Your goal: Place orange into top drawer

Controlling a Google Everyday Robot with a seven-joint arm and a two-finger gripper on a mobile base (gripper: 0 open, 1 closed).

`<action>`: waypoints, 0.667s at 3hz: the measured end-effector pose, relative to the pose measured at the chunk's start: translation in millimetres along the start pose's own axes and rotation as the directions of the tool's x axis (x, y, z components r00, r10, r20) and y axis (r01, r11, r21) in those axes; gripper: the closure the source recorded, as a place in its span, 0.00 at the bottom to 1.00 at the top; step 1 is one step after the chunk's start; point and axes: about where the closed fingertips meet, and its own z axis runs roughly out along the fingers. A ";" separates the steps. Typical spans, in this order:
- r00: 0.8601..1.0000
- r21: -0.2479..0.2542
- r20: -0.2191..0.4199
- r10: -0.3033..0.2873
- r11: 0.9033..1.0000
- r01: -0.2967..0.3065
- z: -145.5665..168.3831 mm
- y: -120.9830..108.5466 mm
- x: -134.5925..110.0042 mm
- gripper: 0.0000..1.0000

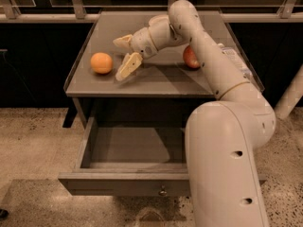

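No text, label or number can be read anywhere. The claw (121, 56), fingers spread, hovers over the table (156, 82) beside the orange (102, 63).

The smooth cream-white plastic arm (222, 74) had thick rounded segments; dark round holes dotted the bulkiest, farthest behind the jaws. Its pale yellowish two-finger gripper (124, 55) hung spread above the grey tabletop (156, 82).
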 end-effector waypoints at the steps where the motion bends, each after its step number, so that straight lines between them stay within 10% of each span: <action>1: 1.000 -0.044 0.011 0.002 0.999 -0.002 12.4 -3.5 -10.6 0.00; 2: 1.000 -0.075 -0.012 -0.009 0.997 0.008 20.4 -4.8 -23.6 0.00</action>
